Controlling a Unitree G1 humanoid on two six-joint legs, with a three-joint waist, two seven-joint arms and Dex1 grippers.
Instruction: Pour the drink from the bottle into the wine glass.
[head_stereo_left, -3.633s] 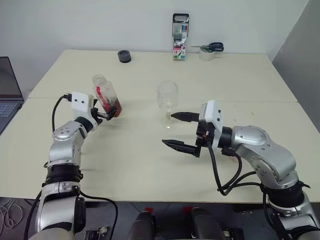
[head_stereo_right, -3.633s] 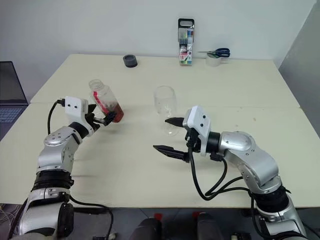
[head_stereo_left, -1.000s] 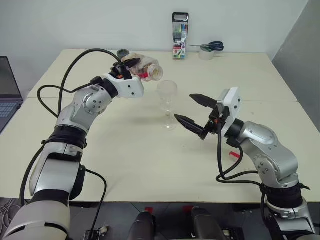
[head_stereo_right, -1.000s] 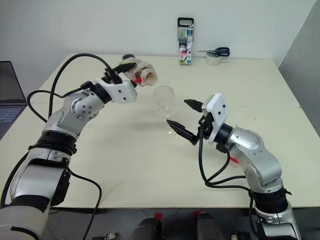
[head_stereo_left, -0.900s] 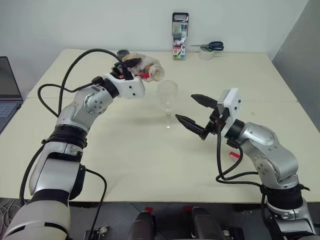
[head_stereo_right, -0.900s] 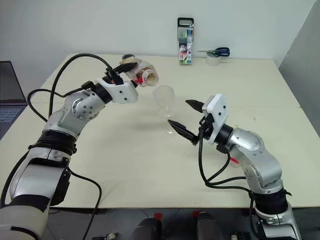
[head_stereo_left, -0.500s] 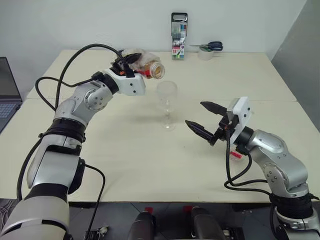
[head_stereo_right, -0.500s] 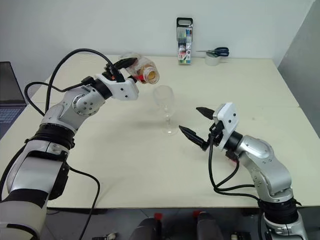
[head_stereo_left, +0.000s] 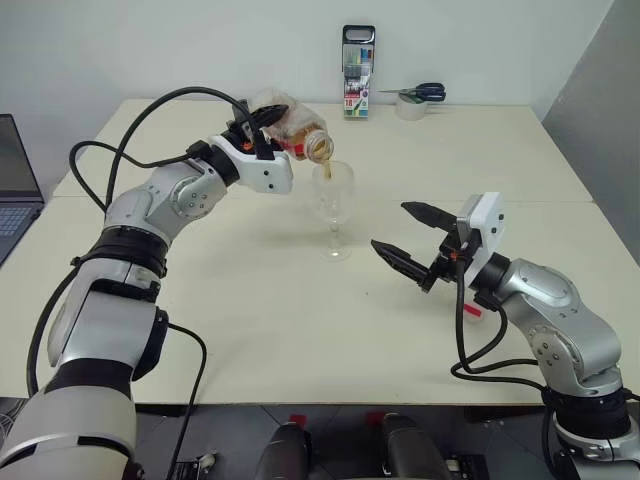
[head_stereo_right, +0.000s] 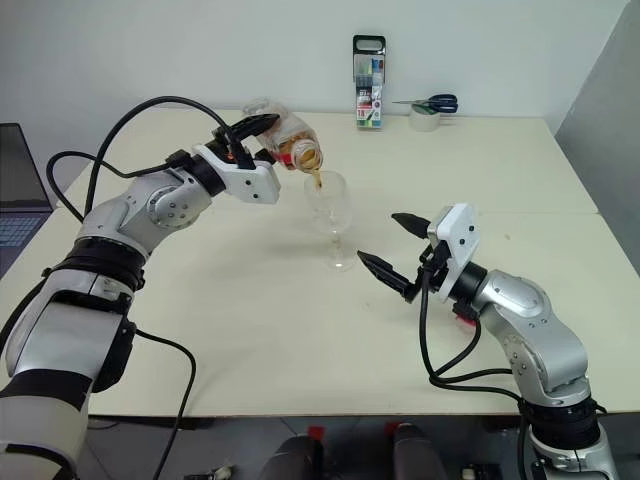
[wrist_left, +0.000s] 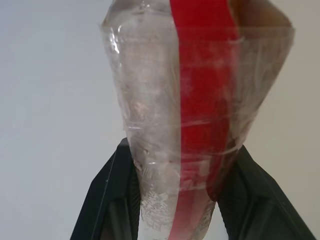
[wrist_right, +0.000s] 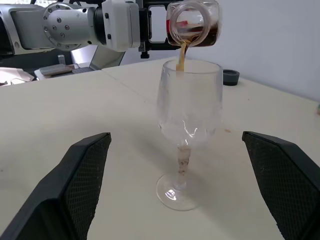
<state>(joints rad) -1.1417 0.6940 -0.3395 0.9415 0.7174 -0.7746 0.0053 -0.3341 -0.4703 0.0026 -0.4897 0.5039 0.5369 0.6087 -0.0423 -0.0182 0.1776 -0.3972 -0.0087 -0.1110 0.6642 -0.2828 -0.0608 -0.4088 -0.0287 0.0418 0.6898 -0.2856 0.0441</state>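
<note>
**Drink streams from the tilted bottle into the glass**

The left tool (head_stereo_left: 262, 125) is clamped on the bottle (head_stereo_left: 292, 128), which lies tipped with its open mouth just above the rim of the wine glass (head_stereo_left: 334, 208). A thin stream of the drink (wrist_right: 180, 56) falls from the mouth into the bowl. The glass stands upright near the middle of the tabletop (head_stereo_left: 250, 320). The right tool (head_stereo_left: 412, 242) hovers beside the glass toward the tabletop's right edge, its fingers spread wide and holding nothing, apart from the stem.
</note>
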